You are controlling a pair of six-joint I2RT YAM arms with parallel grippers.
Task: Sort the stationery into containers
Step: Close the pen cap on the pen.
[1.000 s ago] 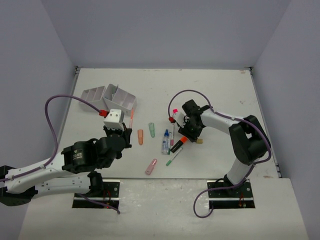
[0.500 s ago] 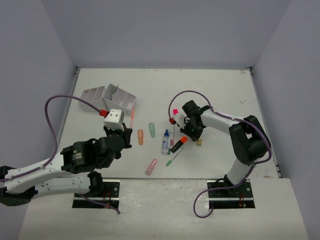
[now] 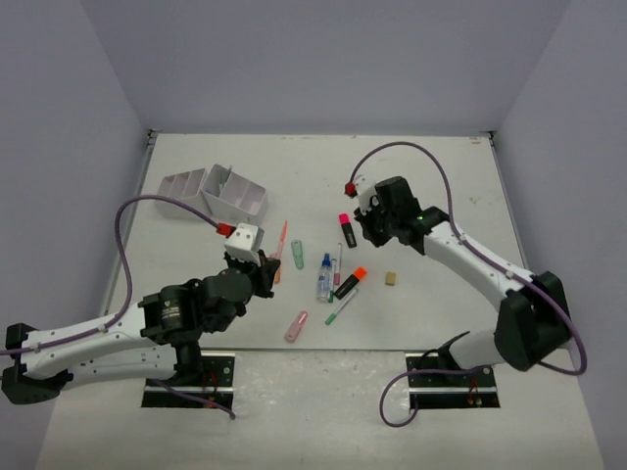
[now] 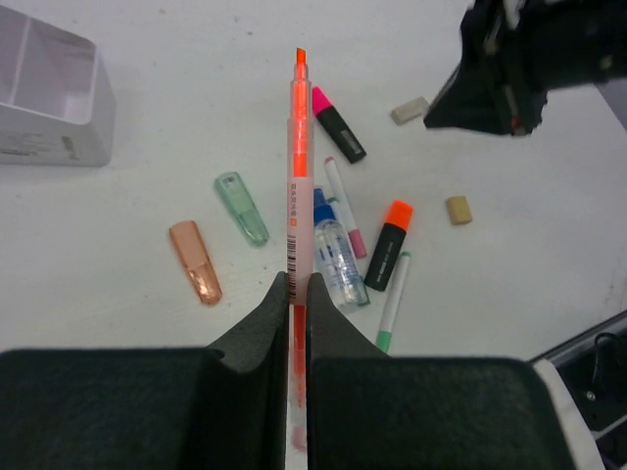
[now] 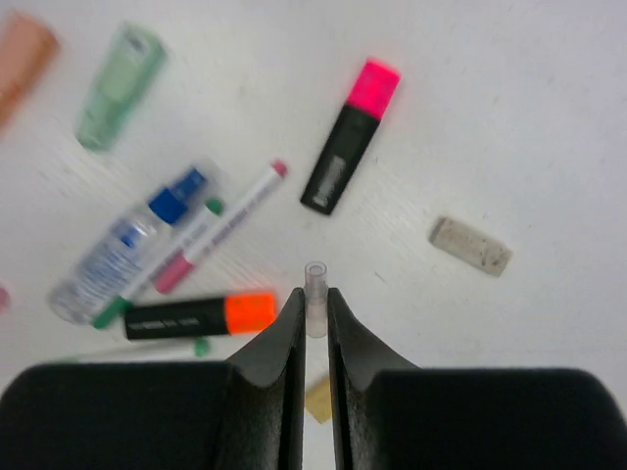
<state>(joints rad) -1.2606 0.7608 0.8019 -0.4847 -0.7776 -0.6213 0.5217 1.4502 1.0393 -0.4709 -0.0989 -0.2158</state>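
Smooth white table (image 3: pixel 441 176), slim orange highlighter (image 4: pixel 297 147)

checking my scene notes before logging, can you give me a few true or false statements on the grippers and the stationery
1. The left gripper is clamped on a long orange pen. True.
2. The right gripper hangs open and empty. False: it is shut on a small clear tube.
3. The pink-capped highlighter lies inside a compartment. False: it lies on the table, outside the organiser.
4. The blue-capped bottle lies on its side on the table. True.
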